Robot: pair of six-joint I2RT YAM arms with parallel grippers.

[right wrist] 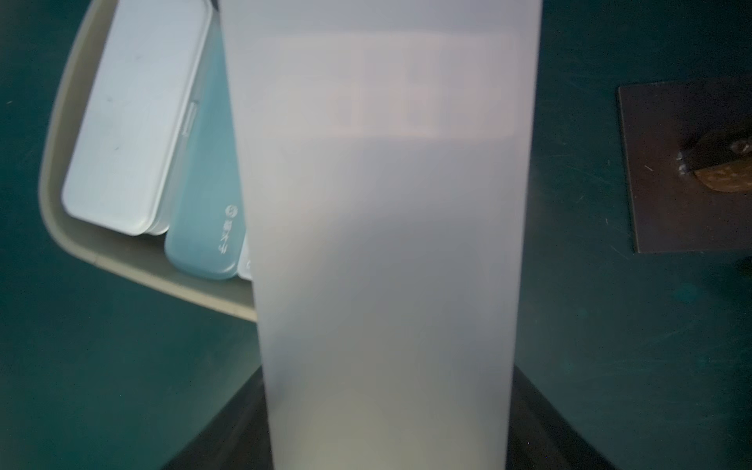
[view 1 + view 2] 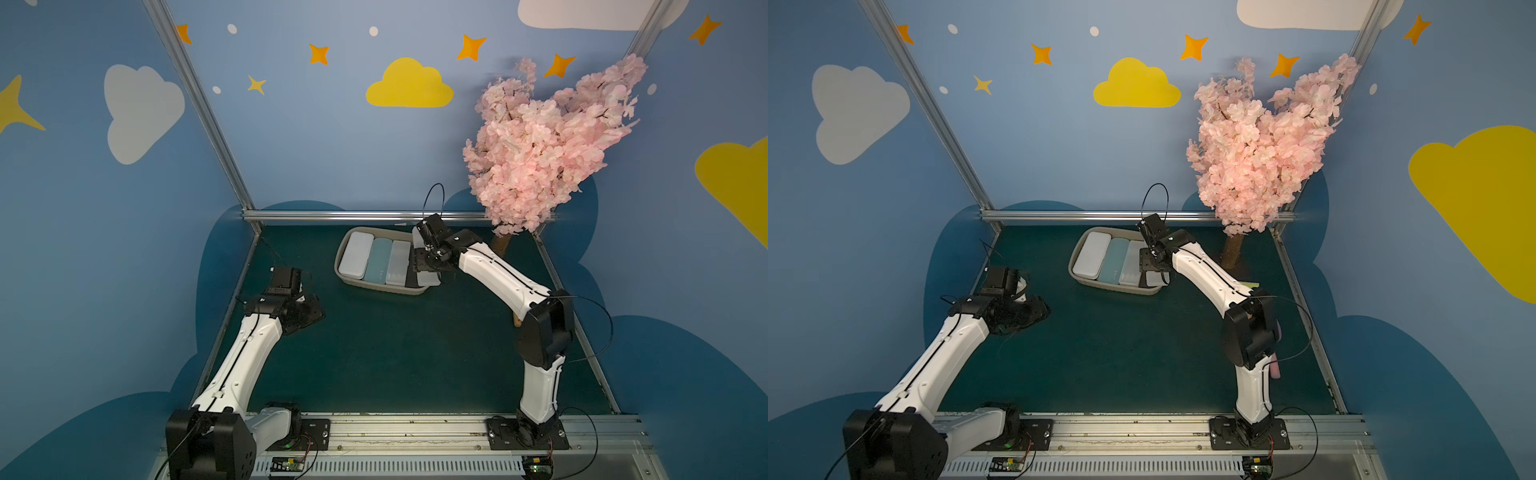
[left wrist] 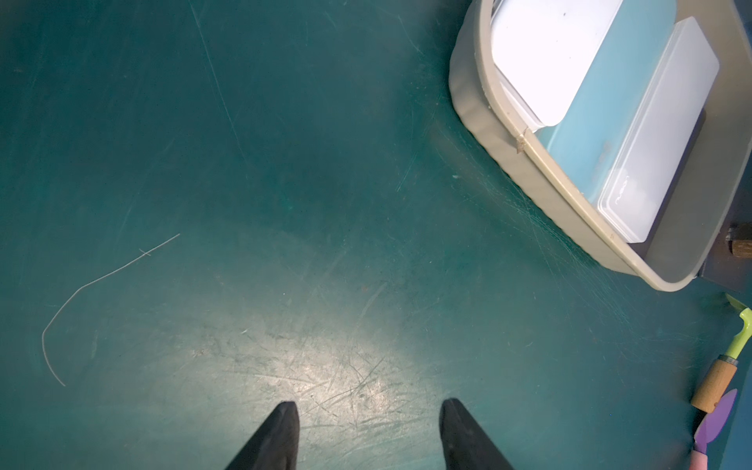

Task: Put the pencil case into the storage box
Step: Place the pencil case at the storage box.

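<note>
Frosted translucent rectangular pencil case [image 1: 382,244] over smooth beige round-cornered storage box [image 1: 122,260].

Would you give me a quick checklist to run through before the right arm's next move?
1. Held case gripped in the right gripper: ok.
2. Free slot at the end of the box: ok.
3. Held case lined up with that slot: cannot tell.
4. Left gripper away from the box, jaws open: ok.
5. Tree base apart from the held case: ok.
</note>
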